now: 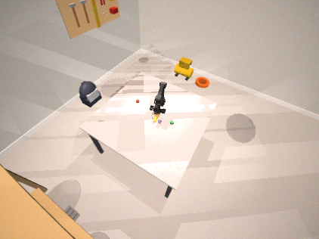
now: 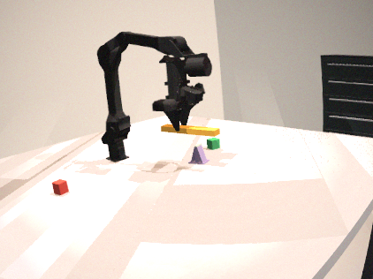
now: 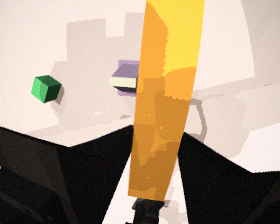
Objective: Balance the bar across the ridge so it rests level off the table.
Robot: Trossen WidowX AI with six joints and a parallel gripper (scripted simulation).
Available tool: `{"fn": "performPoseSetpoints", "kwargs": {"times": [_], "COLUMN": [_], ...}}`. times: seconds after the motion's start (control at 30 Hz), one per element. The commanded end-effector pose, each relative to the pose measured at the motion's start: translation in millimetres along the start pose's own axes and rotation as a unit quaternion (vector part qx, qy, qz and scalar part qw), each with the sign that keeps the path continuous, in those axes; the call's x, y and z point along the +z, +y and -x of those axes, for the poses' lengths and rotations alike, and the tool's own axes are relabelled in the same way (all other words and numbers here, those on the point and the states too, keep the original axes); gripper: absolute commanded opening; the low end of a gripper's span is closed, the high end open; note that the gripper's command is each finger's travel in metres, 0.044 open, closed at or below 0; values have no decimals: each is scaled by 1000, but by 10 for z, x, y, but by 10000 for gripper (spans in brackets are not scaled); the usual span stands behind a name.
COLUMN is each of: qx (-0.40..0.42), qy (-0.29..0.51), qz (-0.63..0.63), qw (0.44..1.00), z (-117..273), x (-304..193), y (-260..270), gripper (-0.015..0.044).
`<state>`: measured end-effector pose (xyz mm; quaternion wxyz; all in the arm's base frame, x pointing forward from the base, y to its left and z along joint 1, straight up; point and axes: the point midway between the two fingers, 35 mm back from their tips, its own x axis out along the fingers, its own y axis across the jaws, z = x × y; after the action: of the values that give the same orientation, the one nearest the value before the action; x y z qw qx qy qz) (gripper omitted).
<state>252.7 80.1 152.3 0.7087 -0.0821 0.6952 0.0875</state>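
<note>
The orange-yellow bar point(image 1: 156, 118) point(image 2: 204, 131) point(image 3: 170, 60) is held near one end, off the table, looking close to level in the exterior view. My gripper point(image 2: 180, 127) point(image 3: 156, 134) is shut on it, and the bar's long part reaches forward from the fingers. The purple ridge point(image 1: 159, 122) point(image 2: 199, 155) point(image 3: 128, 69) stands upright on the table point(image 1: 121, 135) point(image 2: 177, 219), with a pale narrow top. In the wrist view it lies just left of the bar, which hides its right part. The bar is above the ridge's height and does not touch it.
A green cube point(image 1: 171, 122) point(image 2: 213, 143) point(image 3: 46, 89) sits near the ridge, left of it in the wrist view. A red cube point(image 1: 137, 100) point(image 2: 60, 187) lies farther off, on the arm base's side. A dark drawer cabinet point(image 2: 349, 95) stands beyond the table.
</note>
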Motion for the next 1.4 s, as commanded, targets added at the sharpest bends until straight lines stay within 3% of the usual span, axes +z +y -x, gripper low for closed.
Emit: {"fn": "performPoseSetpoints", "kwargs": {"times": [0.0,0.27,1.37], "qx": [-1,0,0], "qy": [-3,-3,-3], "qz": [5,17,17], "qw": [1000,1000,1000], "z": [21,24,-414], "x": [12,-12,-10], "y": [144,414,417], "gripper": [0,0,0]}}
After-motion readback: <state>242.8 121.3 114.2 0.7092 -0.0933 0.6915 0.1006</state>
